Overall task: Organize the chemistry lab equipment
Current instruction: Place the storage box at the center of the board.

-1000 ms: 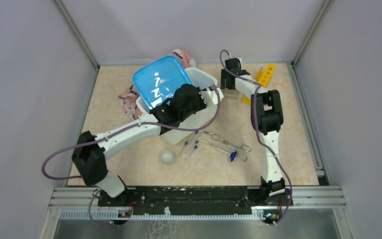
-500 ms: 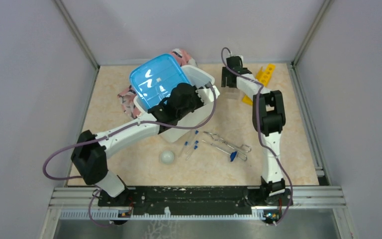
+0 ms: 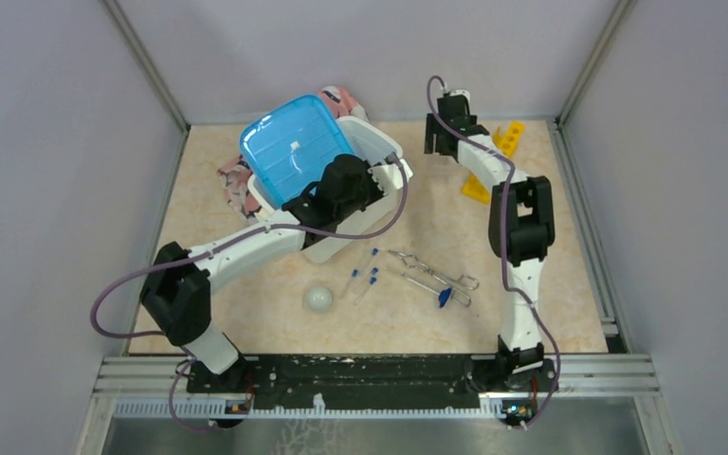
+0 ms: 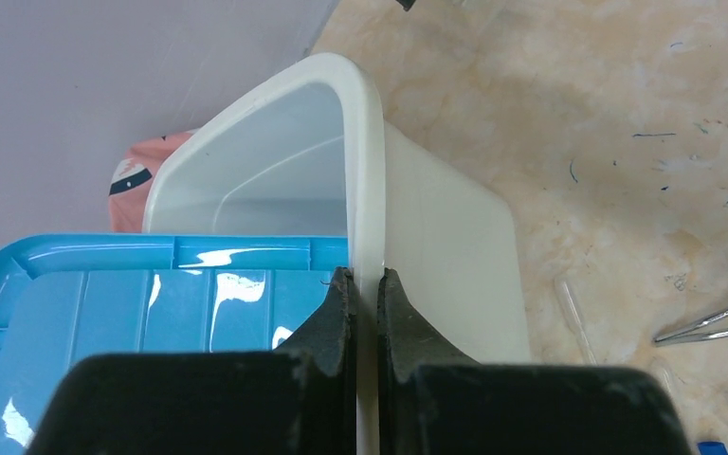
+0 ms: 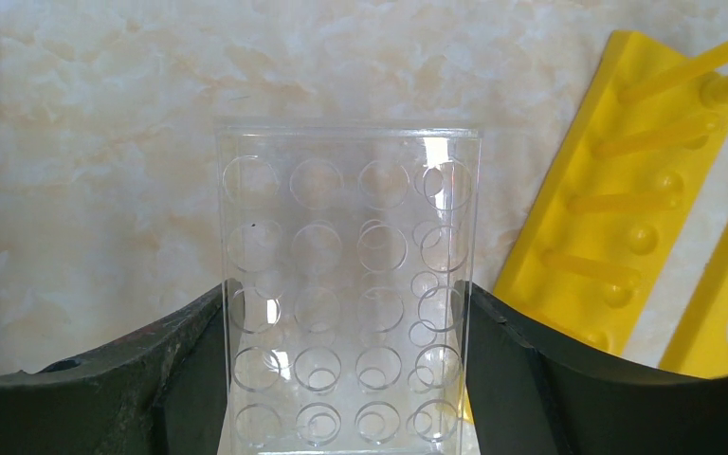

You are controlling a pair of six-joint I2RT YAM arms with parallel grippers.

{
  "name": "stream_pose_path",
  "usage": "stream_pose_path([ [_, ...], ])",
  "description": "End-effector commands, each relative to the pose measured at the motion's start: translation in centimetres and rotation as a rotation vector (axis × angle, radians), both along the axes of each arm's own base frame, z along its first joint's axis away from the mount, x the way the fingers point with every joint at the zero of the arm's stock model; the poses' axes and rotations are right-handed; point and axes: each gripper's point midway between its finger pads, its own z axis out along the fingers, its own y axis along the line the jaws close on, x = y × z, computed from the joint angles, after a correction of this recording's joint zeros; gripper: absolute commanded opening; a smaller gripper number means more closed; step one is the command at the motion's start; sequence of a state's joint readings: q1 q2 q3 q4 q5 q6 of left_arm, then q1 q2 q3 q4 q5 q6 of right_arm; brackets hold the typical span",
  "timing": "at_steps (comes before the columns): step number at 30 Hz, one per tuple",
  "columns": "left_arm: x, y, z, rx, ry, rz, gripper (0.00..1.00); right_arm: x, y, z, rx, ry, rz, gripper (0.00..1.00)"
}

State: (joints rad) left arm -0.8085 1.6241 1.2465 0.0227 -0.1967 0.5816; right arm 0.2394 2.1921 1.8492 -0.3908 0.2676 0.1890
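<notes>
Equipment for sorting, shown from overhead and from both wrists. Capped tubes [image 3: 365,275] lie loose on the worktop [image 3: 569,284] at lower centre of the overhead view, with their long axes running from lower left to upper right. The tongs [image 3: 431,277] lie just to their right, tips to the upper left and finger loops to the lower right. The ball [image 3: 318,300] sits near the tubes at lower left, apart from them. One more blue cap shows by the lower arm of the tongs; whether it touches them cannot be told.

The yellow rack [image 3: 508,139] lies at upper right, its long axis also running from lower left to upper right, and the right arm covers its middle. Just beside it, the right gripper [image 5: 341,313] stands spread wide and clamps a clear holed block [image 5: 349,284] by its two long sides. The block is lifted off the worktop.

The left gripper [image 4: 366,280] is nearly closed, pinching the rim of the white bin [image 4: 365,142] at upper centre. The blue lid [image 4: 104,313] rests tilted across the bin's left part, leaving the right end uncovered. The tubes, tongs and ball lie directly below the bin in the overhead view. They are nearer the left gripper than the right, which is well apart from them.

A patterned cloth [image 4: 142,180] is mostly hidden behind the bin. The clear tube bodies are hard to make out against the pale worktop, so only their caps read clearly.
</notes>
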Motion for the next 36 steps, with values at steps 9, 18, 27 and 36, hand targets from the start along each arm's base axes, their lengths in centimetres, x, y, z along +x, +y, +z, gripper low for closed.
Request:
stream_pose_path([
  [9,0.2,-0.3,-3.9,0.002,0.122,-0.026,0.0,-2.1,-0.4,9.5,0.022,-0.172,0.006,0.38],
  [18,-0.8,-1.2,-5.0,-0.009,0.184,-0.08,0.0,-4.4,-0.3,12.6,0.025,-0.219,-0.004,0.38],
  [27,-2.2,-1.9,-4.7,-0.044,0.229,-0.139,0.0,-7.4,-1.6,16.2,0.03,-0.289,-0.064,0.38],
  [36,-3.4,-2.2,-4.5,-0.068,0.254,-0.167,0.06,-11.3,-4.1,17.4,0.02,-0.317,-0.156,0.39],
])
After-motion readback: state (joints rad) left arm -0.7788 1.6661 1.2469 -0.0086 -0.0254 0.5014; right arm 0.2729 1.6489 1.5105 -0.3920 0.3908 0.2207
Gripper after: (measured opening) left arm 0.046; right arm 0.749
